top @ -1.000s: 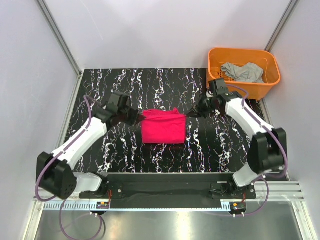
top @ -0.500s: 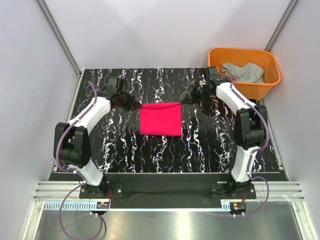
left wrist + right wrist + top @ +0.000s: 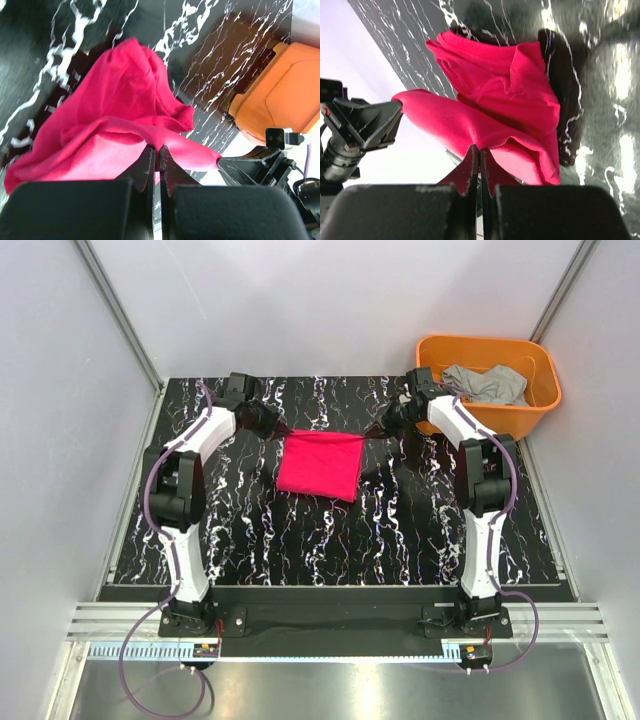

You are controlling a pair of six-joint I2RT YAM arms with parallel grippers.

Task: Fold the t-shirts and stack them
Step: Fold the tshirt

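Magenta-red soft fabric is pinched at two corners. The left gripper (image 3: 156, 150) is pressed fully together on one upper corner of the bright magenta-red short-sleeved t-shirt (image 3: 320, 465), and the right gripper (image 3: 479, 150) is clamped just as tightly on the opposite corner. In each wrist view the jaws are seen meeting, with only a thin fold of cloth between them.

The top edge is drawn taut between the two grips, so that the cloth is kept from bunching and is spread as a fairly flat panel. Its lower part is tilted slightly and appears to be raised off the surface, a dark shadow being cast to its right. Held this way over the far half of the table, the garment is judged to be mid-fold and carried so that it can be laid down squarely.

Beneath it the black, white-veined marbled tabletop (image 3: 250, 530) is seen. At the far right corner a rigid orange plastic basket (image 3: 520, 420) is placed, near the right gripper. The crumpled light grey t-shirt (image 3: 487, 383) lies inside it, not yet folded. No stack can be begun until the red piece is set down.
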